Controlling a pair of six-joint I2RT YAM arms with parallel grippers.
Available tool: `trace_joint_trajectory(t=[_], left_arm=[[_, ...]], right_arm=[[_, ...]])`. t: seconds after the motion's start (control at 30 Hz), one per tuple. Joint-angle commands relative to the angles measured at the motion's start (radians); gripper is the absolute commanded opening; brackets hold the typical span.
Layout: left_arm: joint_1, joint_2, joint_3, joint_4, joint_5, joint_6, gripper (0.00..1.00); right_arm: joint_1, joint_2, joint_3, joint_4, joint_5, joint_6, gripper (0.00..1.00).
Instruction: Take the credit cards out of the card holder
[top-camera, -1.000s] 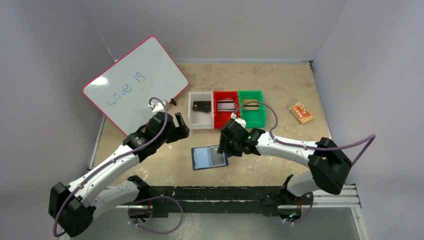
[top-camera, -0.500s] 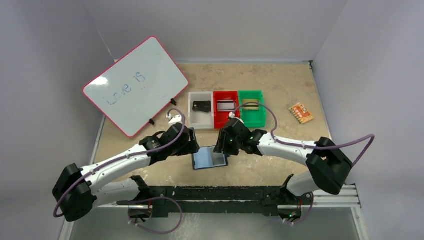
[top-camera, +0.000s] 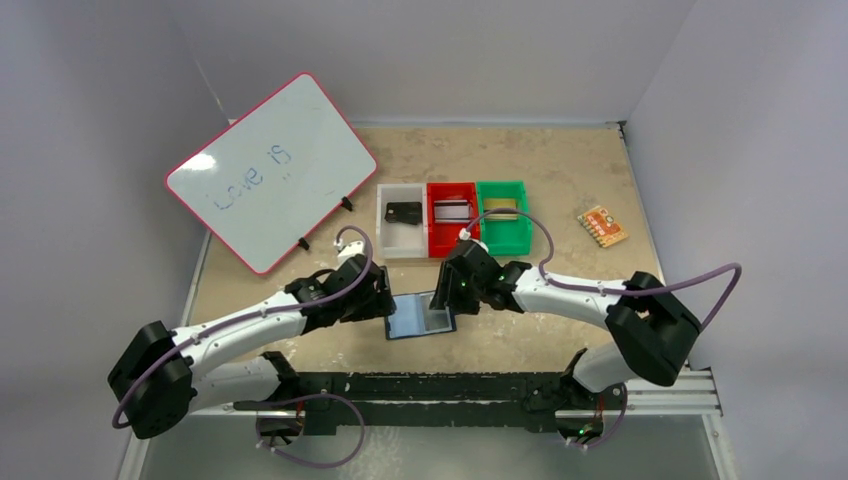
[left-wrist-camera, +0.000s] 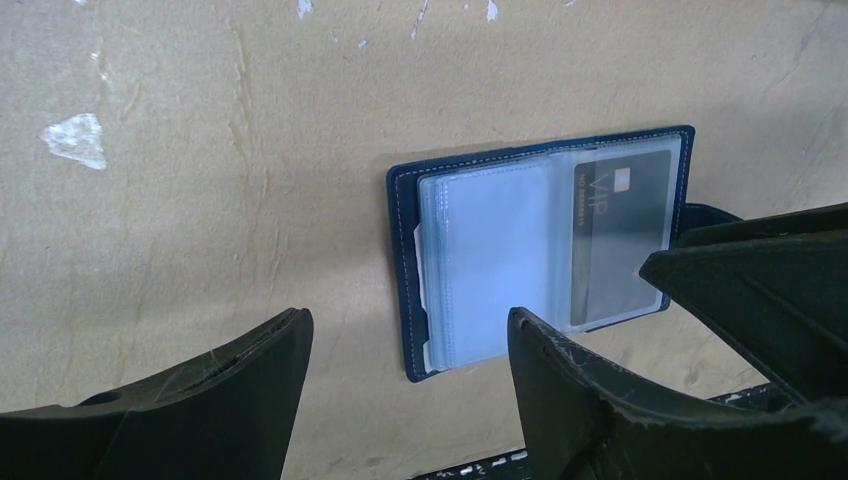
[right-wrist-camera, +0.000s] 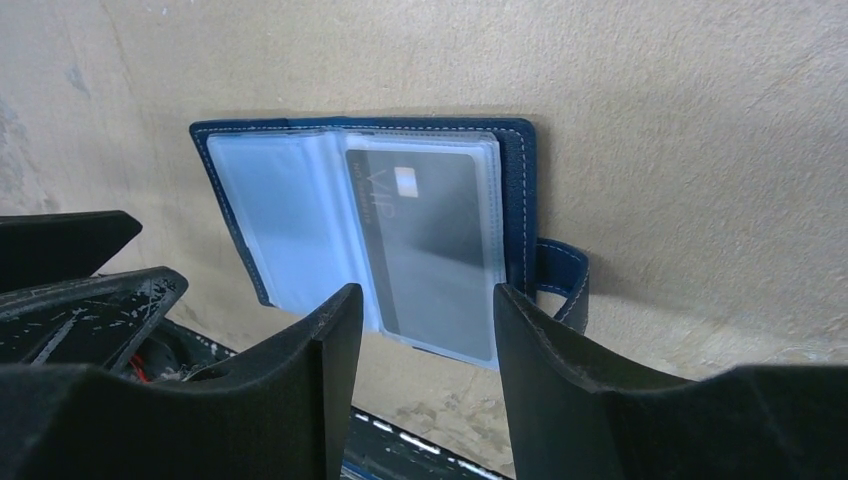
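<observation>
Black left gripper (top-camera: 385, 300), jaws apart and empty, is hovering beside the open navy-blue folding card holder (top-camera: 420, 316) on the tan table (top-camera: 560, 170), likely to steady it, while the right gripper (top-camera: 446, 296), less widely open, is hanging over its dark VIP card (right-wrist-camera: 430, 245).

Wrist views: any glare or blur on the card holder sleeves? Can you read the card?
Left wrist: card holder sharp, sleeves show a milky sheen but no blown-out glare, VIP on the dark card readable. Right wrist: same, sharp, VIP legible through the sleeve. Top external: card holder small, sleeves read as flat pale blue, card text not legible.
</observation>
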Motion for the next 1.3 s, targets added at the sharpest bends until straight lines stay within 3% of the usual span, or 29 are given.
trace_joint_trajectory(t=[0.0,0.23,0.67,0.8,1.03,1.27], left_arm=[[-0.008,0.027,-0.012,0.057,0.035,-0.005,0.7],[-0.023,0.075,-0.011,0.082,0.044,-0.001,0.65],[-0.037,0.105,-0.005,0.106,0.042,0.002,0.53],[-0.038,0.102,-0.003,0.11,0.037,0.0,0.52],[-0.04,0.097,-0.002,0.098,0.031,-0.002,0.49],[-0.04,0.087,-0.005,0.086,0.026,-0.004,0.44]], right_arm=[[0.001,0.013,-0.012,0.004,-0.004,0.001,0.53],[0.0,0.021,-0.011,0.014,-0.007,-0.002,0.5],[0.0,-0.028,0.003,0.031,-0.037,-0.023,0.29],[0.0,-0.029,0.0,0.045,-0.048,-0.023,0.29],[0.001,0.018,0.008,-0.042,0.017,0.0,0.39],[0.0,0.034,-0.001,0.015,0.019,-0.021,0.36]])
